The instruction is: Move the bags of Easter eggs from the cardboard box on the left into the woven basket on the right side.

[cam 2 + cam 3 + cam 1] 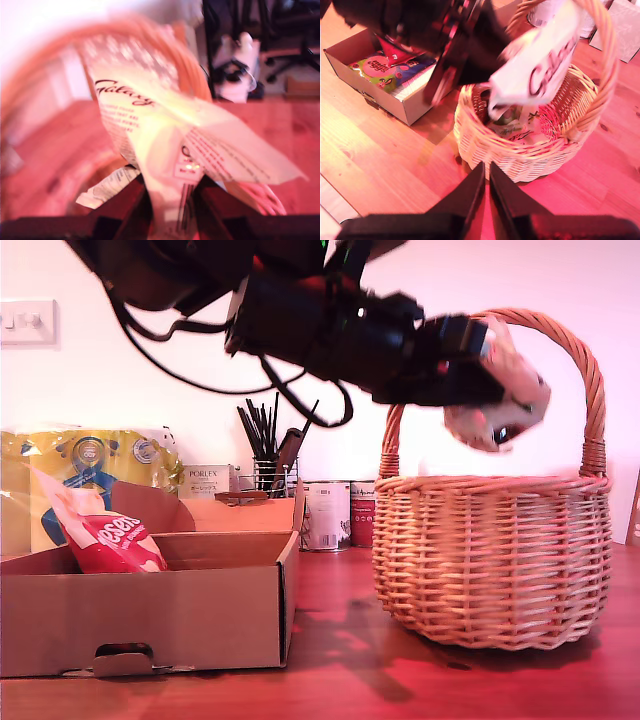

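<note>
My first gripper (492, 388) is shut on a white bag of Easter eggs (508, 392) with dark script (165, 135). It holds the bag under the arched handle, above the mouth of the woven basket (490, 560). In the second wrist view that bag (540, 65) hangs over the basket's rim (520, 155), and a leaf-printed bag (512, 127) lies inside. The cardboard box (150, 610) at the exterior view's left holds a red-and-white bag (105, 530) and a blue-purple bag (377, 67). My second gripper (485, 182) hovers shut and empty, high in front of the basket.
Behind the box stands a yellow-and-blue towel pack (90, 465). Tins (325, 515), a small white carton (205, 480) and a holder of black utensils (265, 455) line the wall. Bare wooden table (340, 660) lies between the box and the basket.
</note>
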